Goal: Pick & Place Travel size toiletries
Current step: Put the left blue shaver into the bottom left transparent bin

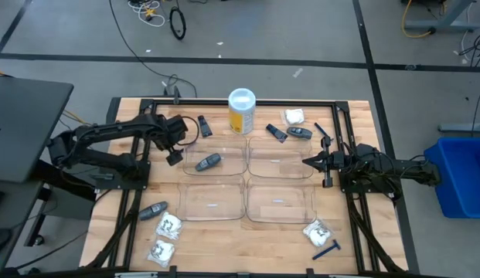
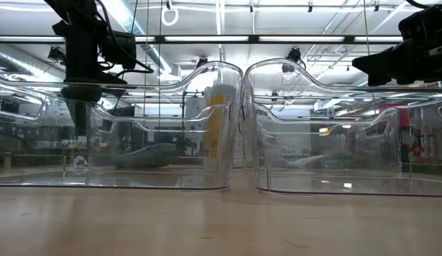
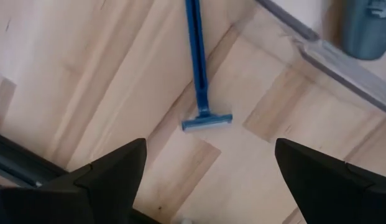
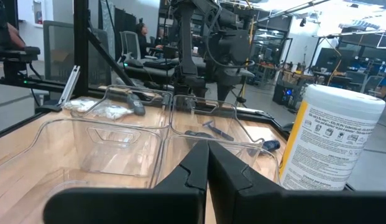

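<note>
A thin blue razor lies flat on the wooden table, its head toward my left gripper. That gripper hangs above it, open and pointing down, a finger on either side and clear of it. In the high view the left gripper is just left of the far left tray, and the arm hides this razor. A grey stick lies in that tray. My right gripper waits level and shut at the far right tray's right rim.
Several clear trays fill the middle of the table. A yellow canister stands behind them. More toiletries lie around: a dark tube, a grey stick, white packets, and at the right a packet and a razor.
</note>
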### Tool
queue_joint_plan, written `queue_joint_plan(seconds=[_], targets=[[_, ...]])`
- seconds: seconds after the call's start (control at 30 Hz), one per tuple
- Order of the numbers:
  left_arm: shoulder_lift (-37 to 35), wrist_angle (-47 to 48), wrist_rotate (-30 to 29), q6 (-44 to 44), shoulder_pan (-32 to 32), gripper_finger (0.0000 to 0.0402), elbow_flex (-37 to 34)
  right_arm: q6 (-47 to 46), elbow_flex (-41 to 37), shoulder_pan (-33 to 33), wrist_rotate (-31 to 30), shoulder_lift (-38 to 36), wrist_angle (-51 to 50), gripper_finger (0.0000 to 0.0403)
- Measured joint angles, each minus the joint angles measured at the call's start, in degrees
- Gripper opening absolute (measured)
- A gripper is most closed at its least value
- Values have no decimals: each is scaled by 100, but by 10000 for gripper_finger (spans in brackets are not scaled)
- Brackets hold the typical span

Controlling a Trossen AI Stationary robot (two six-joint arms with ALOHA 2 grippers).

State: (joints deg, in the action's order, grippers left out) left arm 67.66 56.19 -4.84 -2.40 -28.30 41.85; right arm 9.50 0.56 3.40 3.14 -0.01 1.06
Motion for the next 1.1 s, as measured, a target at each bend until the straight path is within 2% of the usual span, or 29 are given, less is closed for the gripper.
queue_joint_plan(seconds=[0.23, 0.33, 0.6, 1.1], targets=[[11, -58, 64, 343, -115, 364, 0, 0, 0, 0, 0, 0, 2, 12], [240, -63, 104, 449, -132, 364, 0, 0, 2, 0, 0, 0, 0, 12], [560, -66, 5, 1478, -144, 364, 0, 0, 0, 0, 0, 0, 2, 12], [553, -310, -153, 1807, -144, 364, -117, 0, 0, 2, 0, 0, 0, 12]])
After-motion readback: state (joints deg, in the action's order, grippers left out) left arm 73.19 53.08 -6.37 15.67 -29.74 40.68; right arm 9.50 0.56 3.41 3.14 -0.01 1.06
